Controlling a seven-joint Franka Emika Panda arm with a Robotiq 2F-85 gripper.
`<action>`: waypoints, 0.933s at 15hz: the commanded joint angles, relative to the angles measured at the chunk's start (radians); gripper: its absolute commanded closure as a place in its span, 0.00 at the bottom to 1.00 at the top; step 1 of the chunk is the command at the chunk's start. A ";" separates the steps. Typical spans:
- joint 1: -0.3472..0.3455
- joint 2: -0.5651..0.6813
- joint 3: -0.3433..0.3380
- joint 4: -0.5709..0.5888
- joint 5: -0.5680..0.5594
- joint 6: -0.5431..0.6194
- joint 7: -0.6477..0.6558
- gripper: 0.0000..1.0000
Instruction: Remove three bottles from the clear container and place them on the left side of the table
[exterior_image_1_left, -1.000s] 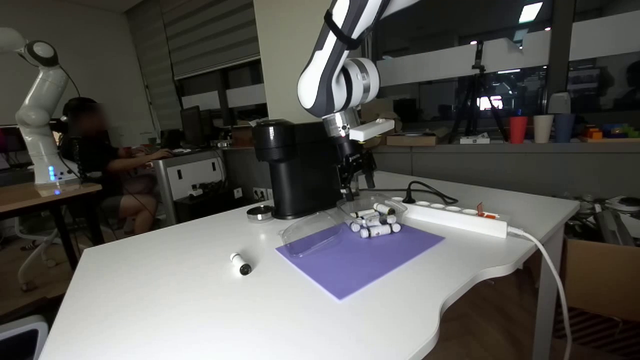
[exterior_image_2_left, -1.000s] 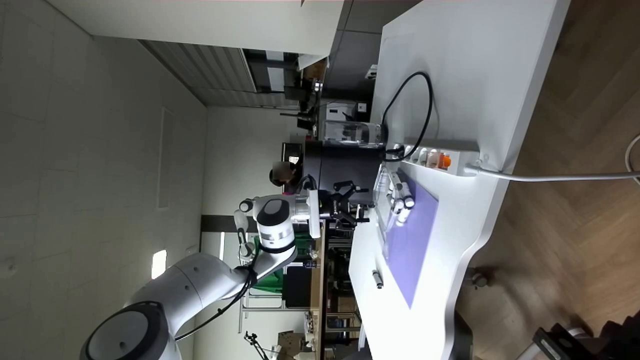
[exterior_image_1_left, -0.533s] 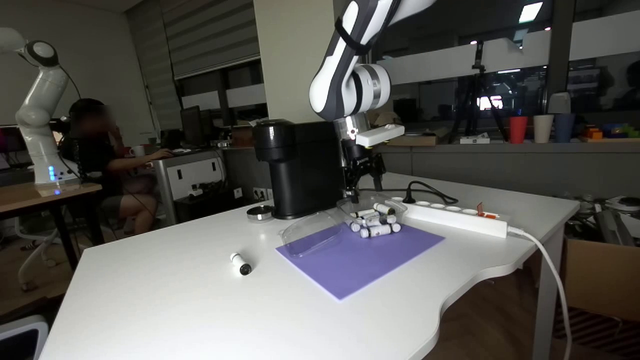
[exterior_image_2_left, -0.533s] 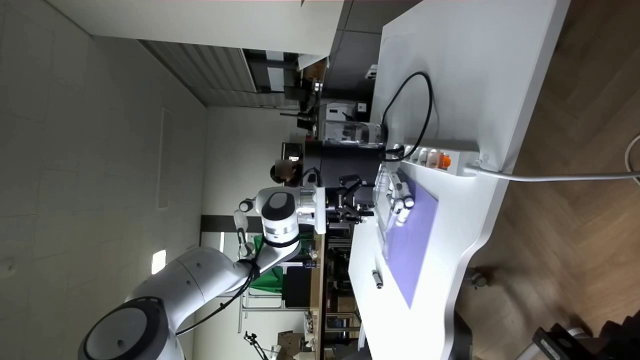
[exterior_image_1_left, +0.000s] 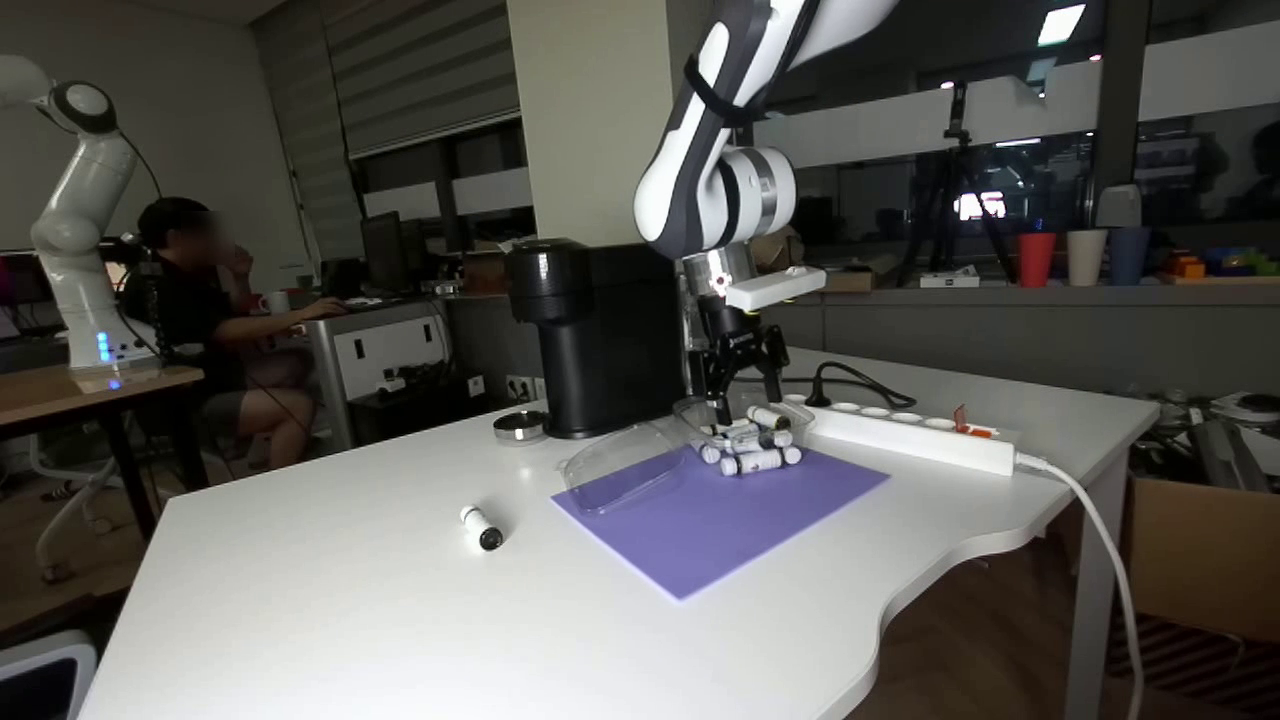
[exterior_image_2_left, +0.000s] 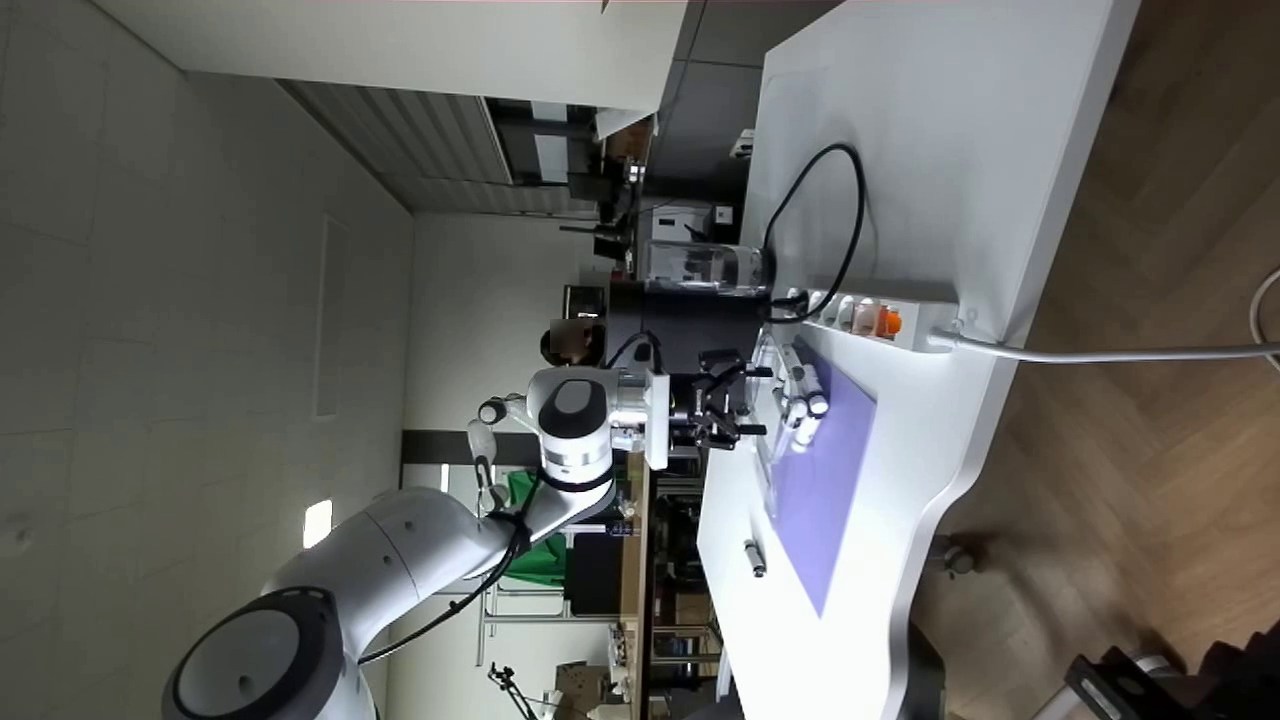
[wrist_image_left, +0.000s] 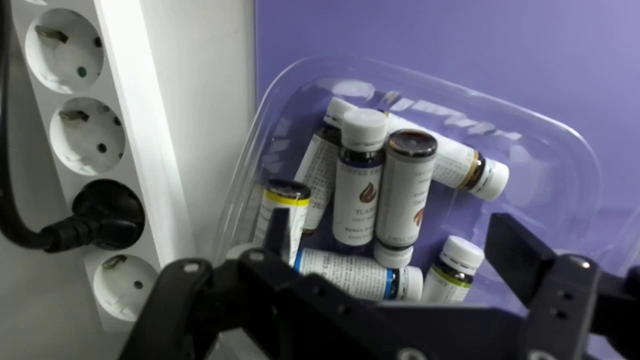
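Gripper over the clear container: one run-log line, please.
gripper: open, nothing held | clear container: several bottles inside | table: one bottle lying off purple mat

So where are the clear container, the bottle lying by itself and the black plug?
Clear container (wrist_image_left: 520, 111), wrist view: its rim.
Lone bottle (exterior_image_1_left: 480, 526), in an exterior view: its white side.
Black plug (wrist_image_left: 108, 214), wrist view: its round head.

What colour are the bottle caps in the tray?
The visible caps are white, clearest in the wrist view.
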 joint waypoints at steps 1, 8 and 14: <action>0.006 0.008 -0.008 -0.009 0.005 -0.003 0.040 0.00; 0.008 0.019 -0.010 -0.008 0.000 -0.007 0.040 0.55; -0.009 0.008 0.006 -0.009 0.022 -0.014 0.021 0.92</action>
